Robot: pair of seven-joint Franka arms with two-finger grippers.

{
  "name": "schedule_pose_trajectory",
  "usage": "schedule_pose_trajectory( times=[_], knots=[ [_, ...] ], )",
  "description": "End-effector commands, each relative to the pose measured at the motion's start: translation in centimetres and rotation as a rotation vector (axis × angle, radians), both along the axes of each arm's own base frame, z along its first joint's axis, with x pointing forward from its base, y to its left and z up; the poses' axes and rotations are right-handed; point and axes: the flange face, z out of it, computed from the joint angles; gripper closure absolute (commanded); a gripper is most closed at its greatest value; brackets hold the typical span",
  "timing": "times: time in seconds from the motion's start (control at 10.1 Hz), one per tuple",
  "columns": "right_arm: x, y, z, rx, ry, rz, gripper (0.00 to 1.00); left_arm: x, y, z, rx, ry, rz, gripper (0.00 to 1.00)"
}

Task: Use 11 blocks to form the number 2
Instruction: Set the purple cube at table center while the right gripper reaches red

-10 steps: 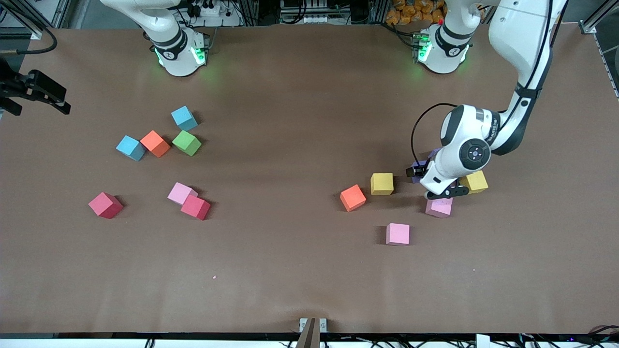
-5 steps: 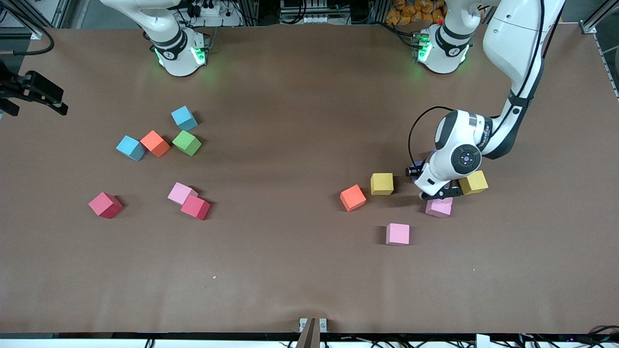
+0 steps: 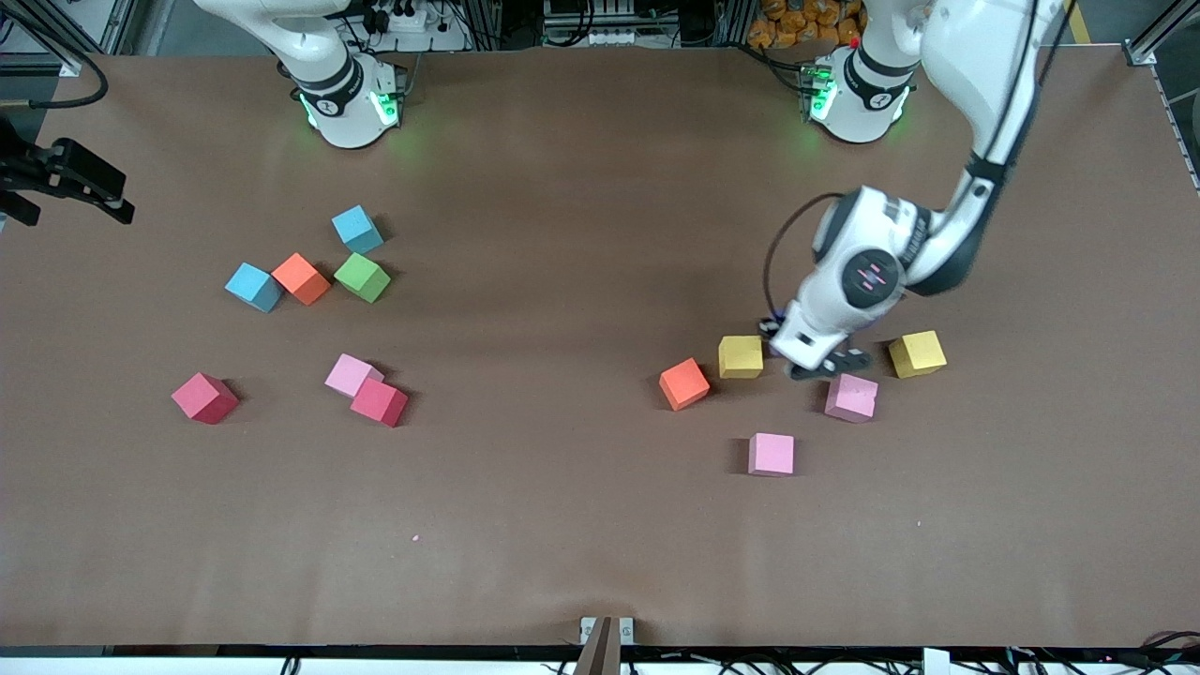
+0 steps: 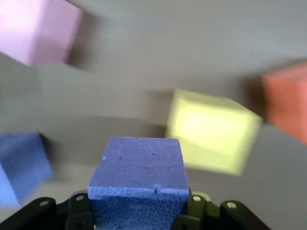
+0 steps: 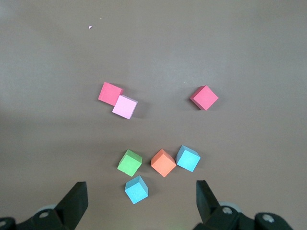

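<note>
Lifted purple block, clamped in left hand

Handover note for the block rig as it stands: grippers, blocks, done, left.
Left gripper: shut on the purple block, in the air over the yellow block beside the orange block.
Right gripper: open, waiting high above the right arm's end of the table.
Left arm's end: second yellow block, second purple block and two pink blocks.
Right arm's end: orange block, green block, pink block touching a red block, second red block. Two light-blue cubes also sit there.
Done: only the purple block picked up; no figure formed.
Left: place all fourteen blocks.
</note>
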Motion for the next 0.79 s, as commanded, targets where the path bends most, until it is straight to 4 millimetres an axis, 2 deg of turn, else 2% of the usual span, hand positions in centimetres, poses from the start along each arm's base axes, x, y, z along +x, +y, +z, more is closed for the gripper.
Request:
schedule_pose_trajectory(
  times=[0.0,0.2,0.3,0.4,0.5,0.6,0.7],
  knots=[
    [0.2,0.5,-0.1,-0.016,0.002,0.006,0.0,-2.8,-7.4,3.0,-0.02,-0.022,-0.005,1.0],
    [0.7,0.8,-0.9,-0.014,-0.004,0.012,0.0,-5.9,-16.8,-0.2,-0.049,0.025,-0.02,1.0],
    [1.1,1.2,-1.7,-0.015,-0.015,0.02,0.0,-7.0,-20.2,-0.1,-0.064,0.022,-0.009,1.0],
    [1.2,1.4,-2.3,-0.019,-0.003,0.032,0.0,-8.6,-22.7,0.0,-0.072,0.021,-0.014,1.0],
    [1.3,1.3,-3.4,-0.02,0.02,0.034,0.0,-11.1,-24.9,-0.3,-0.068,0.026,-0.038,1.0],
    [1.6,1.2,-3.7,-0.02,0.02,0.033,0.0,-14.3,-27.0,-1.1,-0.058,0.037,-0.07,1.0],
    [2.1,1.2,-3.8,-0.017,-0.001,0.033,0.0,-16.8,-28.5,-2.8,-0.052,0.051,-0.094,1.0]
  ],
)
